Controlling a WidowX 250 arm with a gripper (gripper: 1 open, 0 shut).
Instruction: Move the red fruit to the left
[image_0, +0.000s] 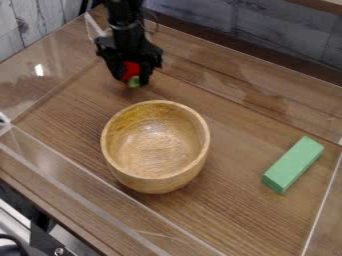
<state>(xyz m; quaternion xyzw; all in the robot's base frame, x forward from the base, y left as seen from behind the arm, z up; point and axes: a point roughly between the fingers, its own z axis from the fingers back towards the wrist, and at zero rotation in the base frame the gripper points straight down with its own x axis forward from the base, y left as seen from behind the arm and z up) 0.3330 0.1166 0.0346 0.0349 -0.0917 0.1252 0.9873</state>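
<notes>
The red fruit (131, 70) is a small glossy red piece with a light green stem end (134, 81), lying at the back of the wooden tabletop (254, 110), a little left of centre. My gripper (130, 69) comes down on it from above. Its black fingers (111, 60) stand on either side of the fruit and press against it, so it is shut on the fruit. The fingers hide most of the fruit. I cannot tell whether the fruit rests on the table or is just off it.
A wooden bowl (155, 146) stands in the middle, just in front of the gripper. A long green block (294, 164) lies at the right. Clear plastic walls (54, 160) fence the table along the front and sides.
</notes>
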